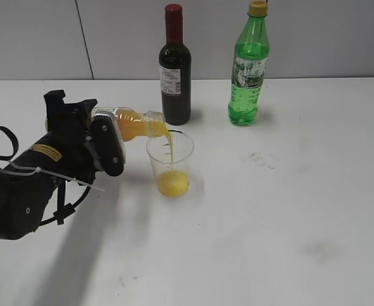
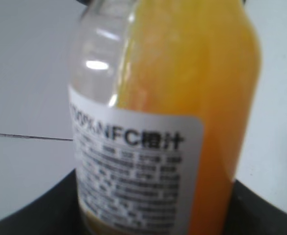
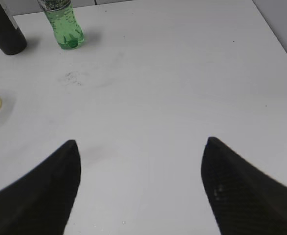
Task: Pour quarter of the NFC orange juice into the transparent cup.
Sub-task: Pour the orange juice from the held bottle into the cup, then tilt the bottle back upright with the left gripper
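The NFC orange juice [image 1: 134, 123] lies nearly on its side in the air, its open neck over the rim of the transparent cup [image 1: 170, 162]. A thin orange stream runs from the neck into the cup, and juice pools at the cup's bottom. My left gripper [image 1: 107, 145] is shut on the bottle's labelled body, left of the cup. In the left wrist view the NFC orange juice [image 2: 172, 112] fills the frame, with my left gripper [image 2: 148, 215] clamped round its base. My right gripper [image 3: 141, 147] hangs open over bare table, holding nothing.
A dark wine bottle [image 1: 174, 67] stands just behind the cup, a green soda bottle [image 1: 249, 64] to its right. The same dark wine bottle [image 3: 4, 27] and green soda bottle [image 3: 64, 24] show at top left in the right wrist view. White table [image 1: 288, 210] spreads to the right.
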{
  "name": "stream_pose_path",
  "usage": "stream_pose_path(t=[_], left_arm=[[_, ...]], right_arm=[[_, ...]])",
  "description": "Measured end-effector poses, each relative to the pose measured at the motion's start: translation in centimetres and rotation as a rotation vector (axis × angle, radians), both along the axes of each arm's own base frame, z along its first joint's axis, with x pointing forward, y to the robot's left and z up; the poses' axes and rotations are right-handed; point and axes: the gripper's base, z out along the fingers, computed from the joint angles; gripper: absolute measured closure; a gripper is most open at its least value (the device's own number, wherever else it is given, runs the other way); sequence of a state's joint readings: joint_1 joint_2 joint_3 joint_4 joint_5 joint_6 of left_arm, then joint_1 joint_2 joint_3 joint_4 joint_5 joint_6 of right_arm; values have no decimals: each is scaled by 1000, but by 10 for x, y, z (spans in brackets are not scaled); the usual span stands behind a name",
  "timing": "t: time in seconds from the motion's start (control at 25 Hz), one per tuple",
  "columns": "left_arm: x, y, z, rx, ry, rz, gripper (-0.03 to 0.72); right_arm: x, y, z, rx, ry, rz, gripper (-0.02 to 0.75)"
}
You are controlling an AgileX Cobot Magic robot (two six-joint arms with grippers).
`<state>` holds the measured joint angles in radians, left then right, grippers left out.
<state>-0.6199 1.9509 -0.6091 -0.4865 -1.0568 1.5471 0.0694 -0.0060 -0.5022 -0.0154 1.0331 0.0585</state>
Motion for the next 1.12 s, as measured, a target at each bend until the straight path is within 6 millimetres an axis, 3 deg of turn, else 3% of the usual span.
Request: stream_pose_path(t=[1.12], left_arm=[[1, 0, 5, 20, -66, -7, 218]], right_arm=[[0, 0, 0, 0, 0, 0, 147]])
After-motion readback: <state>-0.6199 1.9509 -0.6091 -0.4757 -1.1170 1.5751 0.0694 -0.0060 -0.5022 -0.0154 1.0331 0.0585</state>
